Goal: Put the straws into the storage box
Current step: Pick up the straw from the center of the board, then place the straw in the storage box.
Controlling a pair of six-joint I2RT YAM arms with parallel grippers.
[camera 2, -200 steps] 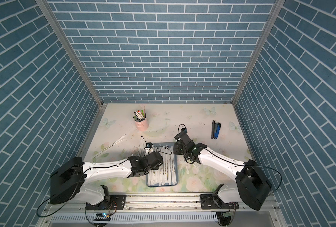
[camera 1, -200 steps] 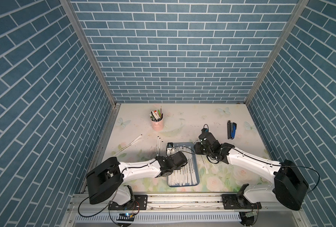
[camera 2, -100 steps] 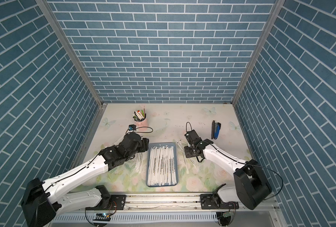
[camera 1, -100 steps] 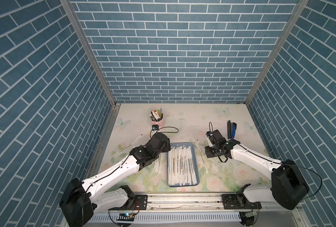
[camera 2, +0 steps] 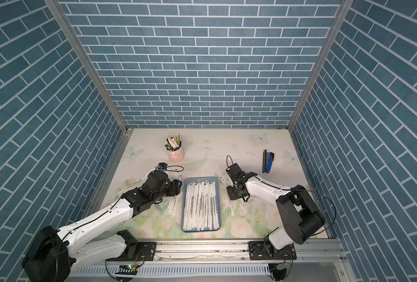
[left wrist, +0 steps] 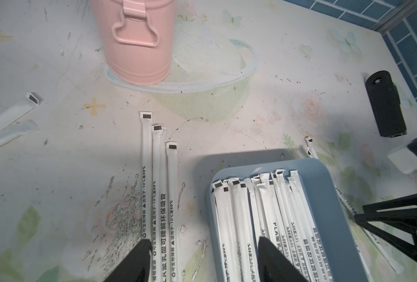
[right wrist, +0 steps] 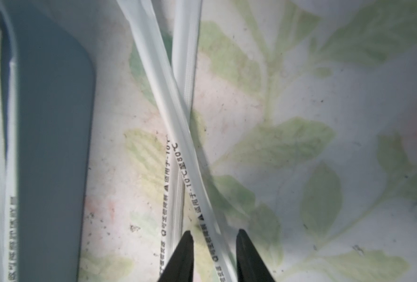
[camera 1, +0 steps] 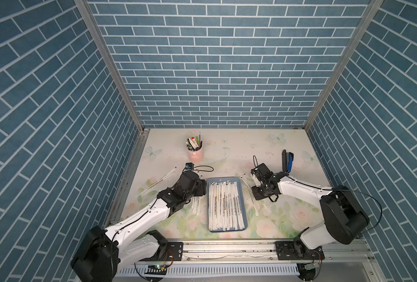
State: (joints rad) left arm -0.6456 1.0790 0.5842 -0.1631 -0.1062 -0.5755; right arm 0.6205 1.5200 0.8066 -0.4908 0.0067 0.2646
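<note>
Straws (camera 1: pixel 224 207) lie lengthwise in the storage box (camera 1: pixel 245 214), by the front edge of the counter (camera 1: pixel 229 153), likely the only fit. The left end effector (left wrist: pixel 202 240) hangs released above three loose ones; the right end effector (right wrist: pixel 213 233) straddles another, though whether it pinches cannot be told.

The straws (left wrist: pixel 239 214) are white with black print, the storage box (left wrist: pixel 322 180) blue, the cup (left wrist: pixel 136 41) pink (table (left wrist: pixel 56 171) pale floral).

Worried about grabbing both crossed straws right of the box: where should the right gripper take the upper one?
Probably pinch the upper straw across its narrow width, from above, on its printed stretch where the right gripper straddles it; there it lies clear of the lower straw.
</note>
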